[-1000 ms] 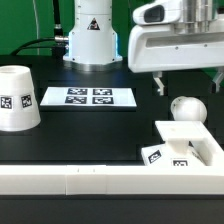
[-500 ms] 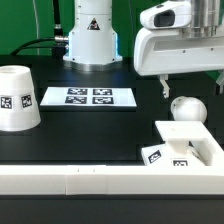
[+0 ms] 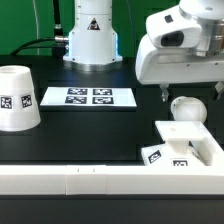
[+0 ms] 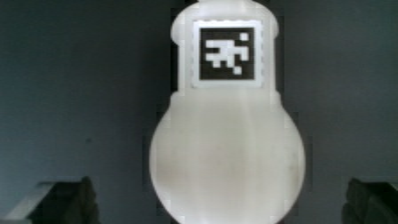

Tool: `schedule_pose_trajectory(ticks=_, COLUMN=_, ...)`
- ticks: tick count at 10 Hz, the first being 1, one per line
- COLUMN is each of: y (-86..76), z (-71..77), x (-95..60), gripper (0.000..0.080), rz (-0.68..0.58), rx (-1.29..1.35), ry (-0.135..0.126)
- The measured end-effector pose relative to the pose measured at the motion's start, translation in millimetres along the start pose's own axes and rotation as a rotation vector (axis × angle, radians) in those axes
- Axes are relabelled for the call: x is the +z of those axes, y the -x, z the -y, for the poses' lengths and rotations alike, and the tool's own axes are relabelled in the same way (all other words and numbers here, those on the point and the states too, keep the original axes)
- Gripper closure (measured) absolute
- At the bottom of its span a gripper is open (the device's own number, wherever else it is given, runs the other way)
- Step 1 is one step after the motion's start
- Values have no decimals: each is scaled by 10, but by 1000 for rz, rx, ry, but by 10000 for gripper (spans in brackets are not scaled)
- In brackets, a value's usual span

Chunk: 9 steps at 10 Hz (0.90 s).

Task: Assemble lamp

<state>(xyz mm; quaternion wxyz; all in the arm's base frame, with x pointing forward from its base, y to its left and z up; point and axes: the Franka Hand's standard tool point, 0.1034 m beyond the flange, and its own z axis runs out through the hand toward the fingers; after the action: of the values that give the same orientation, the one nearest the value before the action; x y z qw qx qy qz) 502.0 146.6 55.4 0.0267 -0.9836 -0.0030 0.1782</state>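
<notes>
The white bulb (image 3: 186, 109) lies on the black table just behind the flat square base (image 3: 195, 147). My gripper (image 3: 192, 91) hangs above the bulb, tilted, with its jaws open wide and nothing in them. In the wrist view the bulb (image 4: 228, 140) fills the middle, its tagged neck pointing away and its round head between the two dark fingertips (image 4: 64, 200); they stand well clear of it on either side. The gripper (image 4: 214, 203) is open there too. The tapered shade (image 3: 17, 97) stands at the exterior view's left.
The marker board (image 3: 88, 97) lies flat at the back middle, before the arm's white pedestal (image 3: 91, 40). A long white rail (image 3: 90, 181) runs along the front edge, and the base sits against it at the exterior view's right.
The gripper has shifted toward the exterior view's right and tilted, staying above the bulb. The bulb, base and shade have not moved.
</notes>
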Motion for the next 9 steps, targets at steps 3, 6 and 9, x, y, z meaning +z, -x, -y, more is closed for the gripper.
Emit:
schedule_pose_trajectory(ticks=3, y=-16, z=1, x=52, gripper=101, rz=192, rx=-11, ry=9)
schedule_pose_trajectory(ticks=6, y=70, z=-30, x=166, gripper=101, rz=386, rx=-10, ry=24)
schedule_pose_trajectory(ticks=9, y=34, z=-24, x=279, gripper=101, rz=539, rx=-15, ry=32)
